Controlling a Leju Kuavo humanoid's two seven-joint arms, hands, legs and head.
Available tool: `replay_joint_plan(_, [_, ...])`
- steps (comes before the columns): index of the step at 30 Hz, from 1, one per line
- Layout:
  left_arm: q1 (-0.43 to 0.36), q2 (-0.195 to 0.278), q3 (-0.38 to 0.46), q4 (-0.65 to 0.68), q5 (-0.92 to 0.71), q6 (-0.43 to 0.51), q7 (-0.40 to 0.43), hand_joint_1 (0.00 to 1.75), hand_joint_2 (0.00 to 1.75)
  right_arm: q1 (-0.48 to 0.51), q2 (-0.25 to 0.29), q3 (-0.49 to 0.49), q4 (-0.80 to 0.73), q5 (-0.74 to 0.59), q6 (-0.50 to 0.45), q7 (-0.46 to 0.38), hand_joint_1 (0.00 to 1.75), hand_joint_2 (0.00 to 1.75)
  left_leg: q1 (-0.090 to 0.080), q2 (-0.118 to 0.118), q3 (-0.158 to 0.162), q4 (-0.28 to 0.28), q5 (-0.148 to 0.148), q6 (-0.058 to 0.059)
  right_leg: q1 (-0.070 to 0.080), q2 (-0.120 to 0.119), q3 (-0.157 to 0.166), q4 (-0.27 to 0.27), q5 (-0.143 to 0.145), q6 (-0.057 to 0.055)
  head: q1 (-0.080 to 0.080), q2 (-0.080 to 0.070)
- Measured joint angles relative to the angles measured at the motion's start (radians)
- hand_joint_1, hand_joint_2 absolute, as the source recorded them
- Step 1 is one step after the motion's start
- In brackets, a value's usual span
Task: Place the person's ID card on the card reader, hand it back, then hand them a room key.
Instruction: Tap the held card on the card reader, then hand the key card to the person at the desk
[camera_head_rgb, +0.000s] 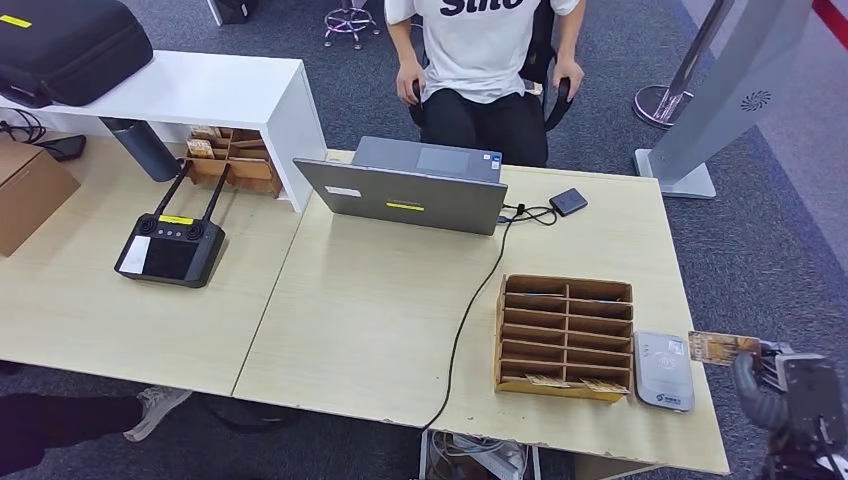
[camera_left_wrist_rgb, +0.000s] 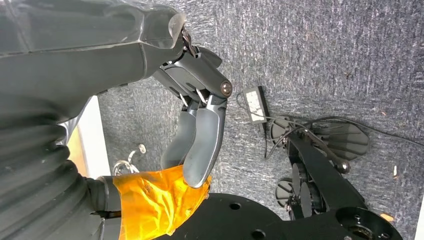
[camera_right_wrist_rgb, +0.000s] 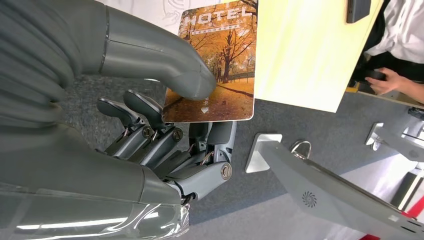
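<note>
A laptop (camera_head_rgb: 415, 185) is set at the tabletop's (camera_head_rgb: 370, 310) far edge. A card reader (camera_head_rgb: 663, 371) and wooden organizer (camera_head_rgb: 566, 335) are parked by the near right corner.

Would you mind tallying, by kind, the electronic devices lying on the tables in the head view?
Laptop: 1
Card reader: 1
Black handheld controller with two antennas: 1
Small dark box cabled to the laptop: 1
Total: 4
</note>
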Motion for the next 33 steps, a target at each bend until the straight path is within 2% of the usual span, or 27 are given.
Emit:
replay_joint_plan(7, [0.000,-0.002,-0.015,0.000,0.014,0.002,0.002,0.00,1.75,0.016,0.001,0.011,-0.004,0.099,-0.004,0.072,1.75,1.75,0.000,0.000,0.000,0.000,0.000,0.000,0.000,0.000,0.000,0.000,0.000,0.000,0.000,0.000])
replay_joint_plan(14, [0.000,-0.003,-0.034,0.000,0.022,0.004,0.004,0.00,1.75,0.020,0.001,0.056,0.022,0.116,-0.002,0.104,1.75,1.75,0.000,0.000,0.000,0.000,0.000,0.000,0.000,0.000,0.000,0.000,0.000,0.000,0.000,0.000])
replay_joint_plan(21, [0.001,-0.004,-0.048,0.000,0.027,0.008,0.002,0.00,1.75,0.024,0.001,0.097,0.045,0.116,-0.003,0.111,1.75,1.75,0.000,0.000,0.001,0.000,0.000,0.000,0.000,0.000,0.001,0.000,0.000,0.000,0.000,0.000])
replay_joint_plan(33, [0.002,-0.004,-0.060,0.000,0.032,0.010,-0.001,0.00,1.75,0.029,0.001,0.112,0.054,0.094,-0.005,0.113,1.75,1.75,0.000,0.000,0.002,0.000,0.000,0.000,0.000,0.000,0.002,0.000,0.000,0.000,0.000,0.000])
